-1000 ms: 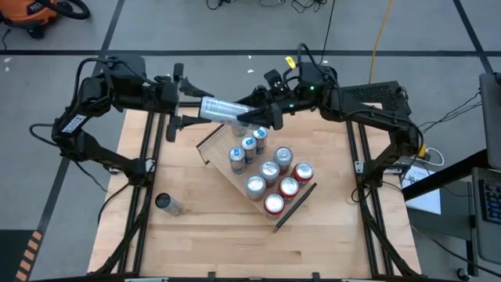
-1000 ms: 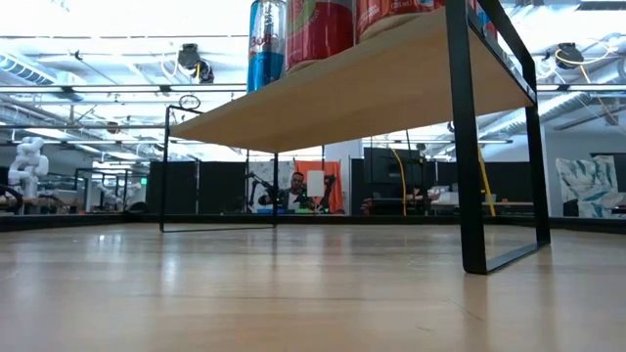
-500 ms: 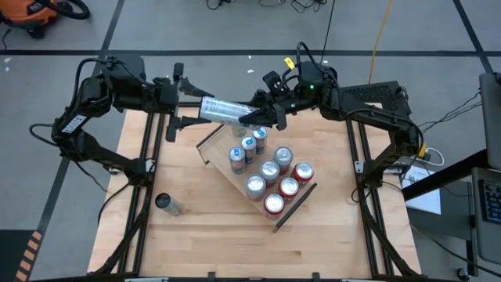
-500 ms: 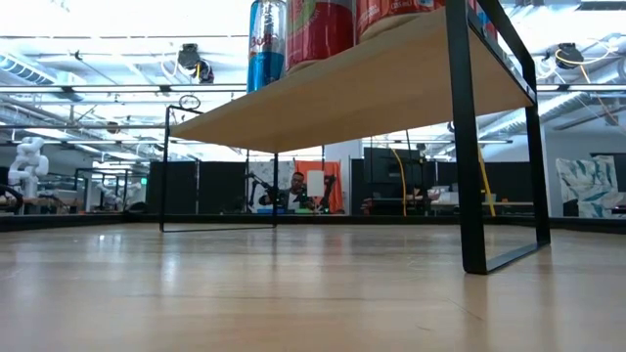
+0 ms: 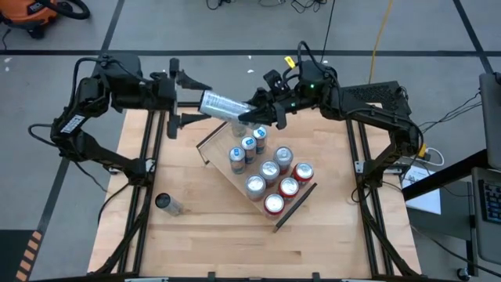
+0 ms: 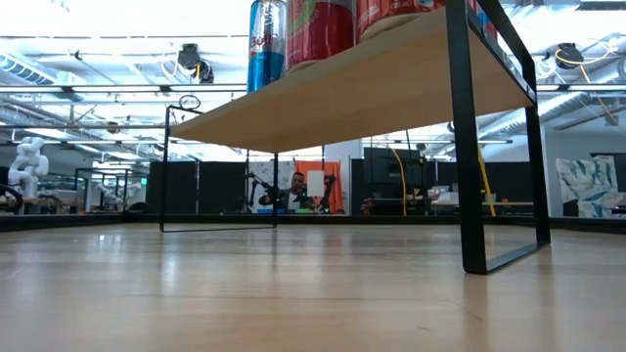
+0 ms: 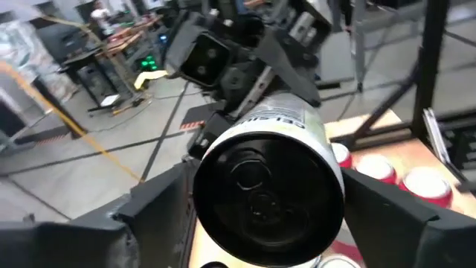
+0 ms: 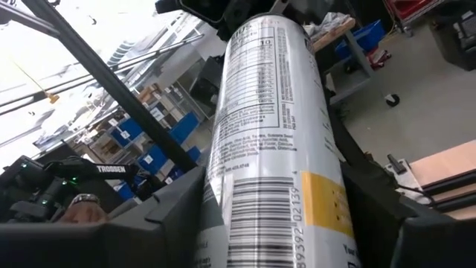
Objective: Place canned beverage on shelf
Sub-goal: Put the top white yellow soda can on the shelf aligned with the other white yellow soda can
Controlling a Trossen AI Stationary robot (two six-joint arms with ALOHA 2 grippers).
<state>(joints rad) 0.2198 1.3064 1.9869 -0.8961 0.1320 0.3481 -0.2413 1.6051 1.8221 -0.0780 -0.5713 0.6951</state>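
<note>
Canned beverage (image 5: 221, 106) – a tall silver can – is held level in the air over the far edge of the tabletop (image 5: 235, 243), above the far end of the shelf (image 5: 227, 176), and is not yet set down. The light-wood tabletop is seen whole only from above. In the low view only the shelf's underside (image 6: 372, 88) and black legs are shown, while the cans (image 6: 318, 29) standing on it are cut off at the picture's top.

The shelf is laid slantwise near the tabletop's middle. Nine can tops (image 5: 270, 168) can be counted on it in three rows. Its far end is covered by the held can and the grippers, though something standing there can be partly seen.

The can's left end is flanked by the left gripper (image 5: 196, 102), whose jaws are spread wide and appear clear of the can. Its other end is pinched by the right gripper (image 5: 249, 116). In the right wrist view the can's label (image 8: 271, 141) fills the space between the fingers (image 8: 171, 216), and its near end is cut off.

A lone can (image 5: 162, 202) is seen near the tabletop's left edge toward the near corner – upright or lying cannot be made out.
</note>
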